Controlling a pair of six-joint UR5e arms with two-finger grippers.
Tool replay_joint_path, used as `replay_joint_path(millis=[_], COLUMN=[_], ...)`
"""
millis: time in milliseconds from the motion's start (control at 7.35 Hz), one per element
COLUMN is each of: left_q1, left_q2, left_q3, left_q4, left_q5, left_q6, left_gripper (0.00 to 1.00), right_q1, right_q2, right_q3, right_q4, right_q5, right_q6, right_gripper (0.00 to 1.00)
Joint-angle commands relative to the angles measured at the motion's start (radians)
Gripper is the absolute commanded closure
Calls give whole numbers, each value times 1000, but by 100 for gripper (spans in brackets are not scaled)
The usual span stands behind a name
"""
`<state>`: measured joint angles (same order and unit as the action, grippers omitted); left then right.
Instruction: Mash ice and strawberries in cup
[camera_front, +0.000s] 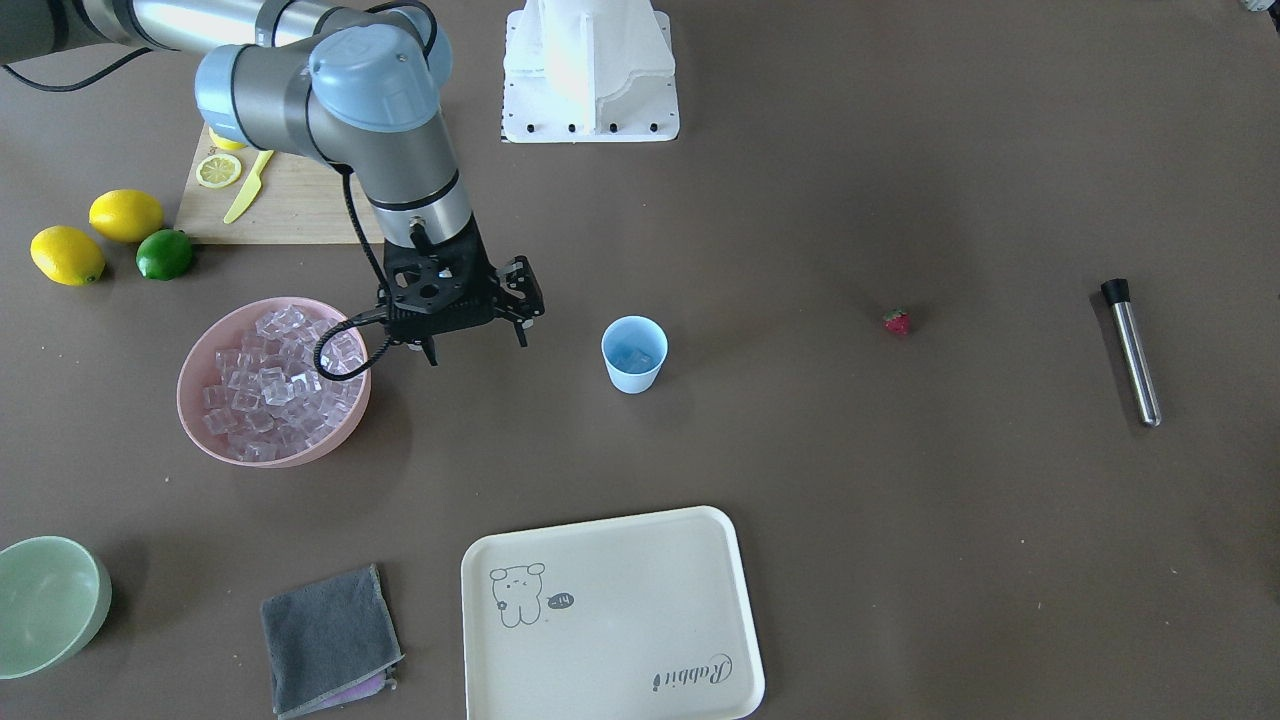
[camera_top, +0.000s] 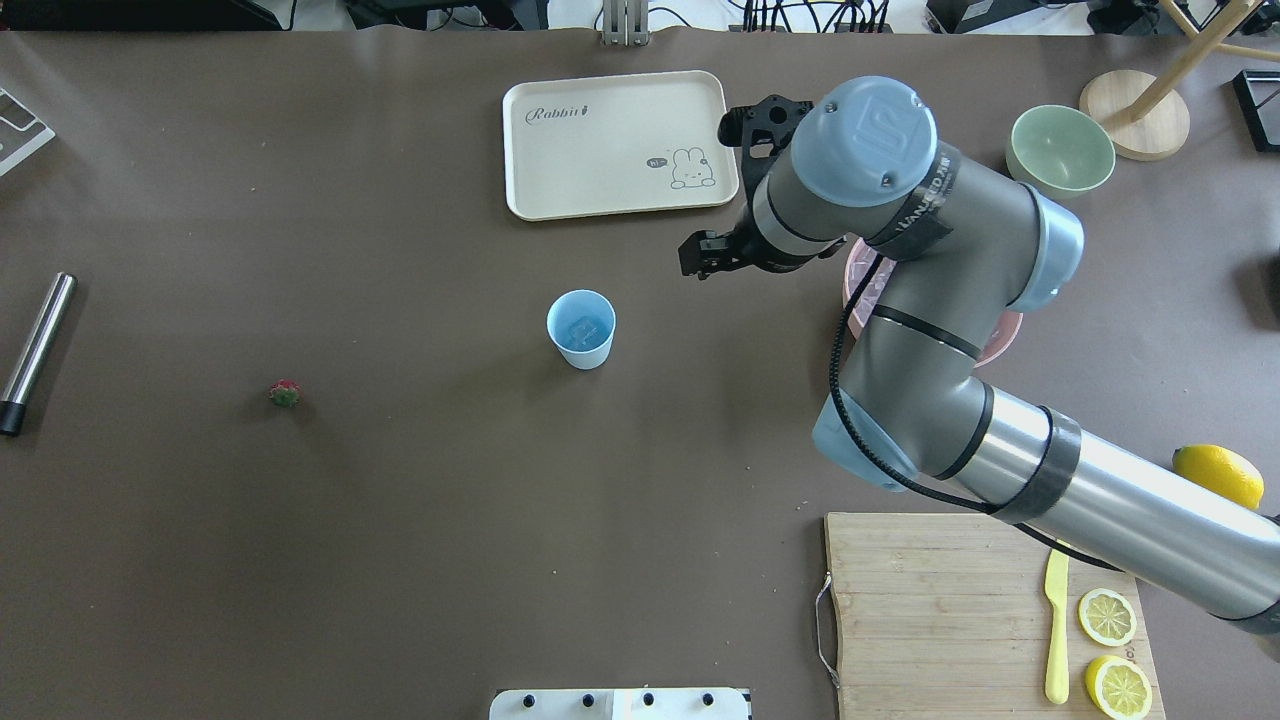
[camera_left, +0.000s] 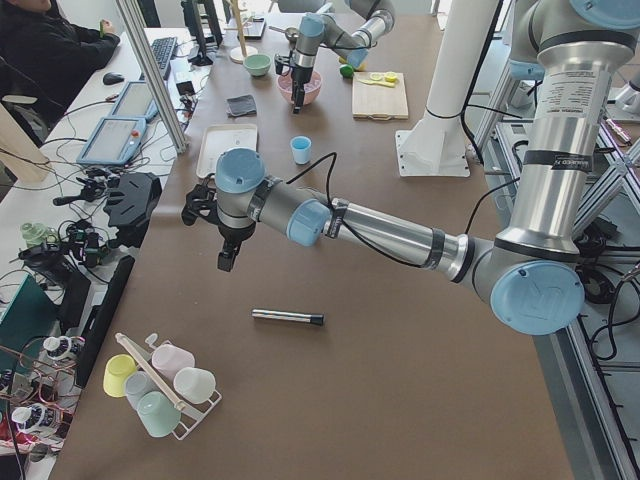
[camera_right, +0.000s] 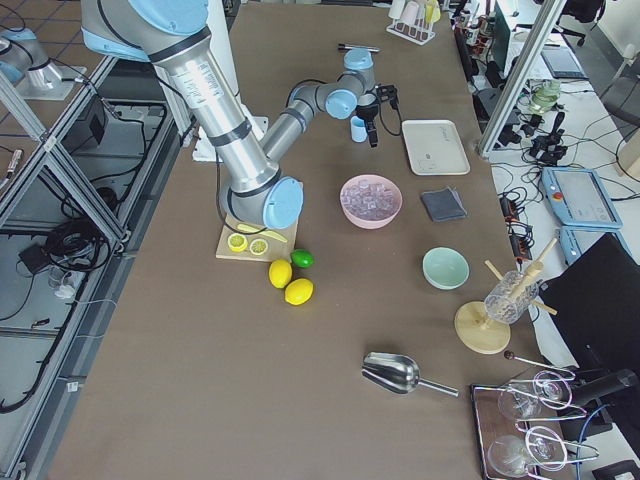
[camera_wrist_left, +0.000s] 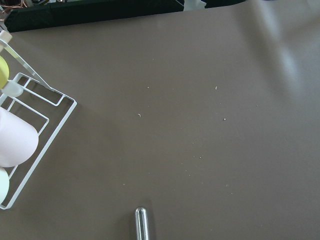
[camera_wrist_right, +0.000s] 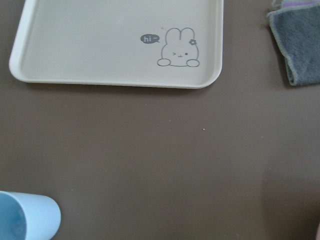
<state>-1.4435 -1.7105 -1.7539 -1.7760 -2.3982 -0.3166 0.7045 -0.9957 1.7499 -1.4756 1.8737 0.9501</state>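
Observation:
The light blue cup (camera_front: 633, 354) stands upright mid-table with a clear ice cube (camera_top: 581, 329) inside. It also shows in the right wrist view (camera_wrist_right: 25, 218). More ice (camera_front: 275, 378) fills the pink bowl (camera_front: 197, 352). The tiny red strawberry (camera_front: 897, 321) lies alone on the table. My right gripper (camera_front: 476, 345) is open and empty, hanging above the table between the pink bowl and the cup. My left gripper (camera_left: 224, 252) shows only in the exterior left view, hovering near a metal rod with a black end (camera_left: 288, 317); it is open.
A cream tray (camera_front: 610, 610), a grey cloth (camera_front: 325, 640) and a pale green bowl (camera_front: 45, 600) lie beyond the cup. A cutting board (camera_front: 290, 205) holds lemon slices and a yellow knife, with lemons and a lime (camera_front: 165, 254) beside it. A cup rack (camera_wrist_left: 20, 140) stands near the rod.

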Motion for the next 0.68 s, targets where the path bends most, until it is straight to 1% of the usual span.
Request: replay_joint_path(millis=[0,136,272,408,544], left_q1=[121,179,230,288,320], left_q2=[0,8,8,8,11], left_q3=[-60,-62,-68,-68,-75], left_q4=[-5,-7,-11,-52,-60], left_q5=[57,86,88,89,88], left_q6=[-155,-168,-218,-284,-297], left_gripper=[2,3,2,3,3], right_q1=[131,212,310,420,531], right_q2=[-208,-284,-363,-445,-515], right_q3=[107,125,138,142,132], right_q4=[0,7,11,12,11], right_q5=[86,154,223,282,347], right_q6=[-170,-291,-424,-591,-767], right_gripper=[1,1,1,1,1])
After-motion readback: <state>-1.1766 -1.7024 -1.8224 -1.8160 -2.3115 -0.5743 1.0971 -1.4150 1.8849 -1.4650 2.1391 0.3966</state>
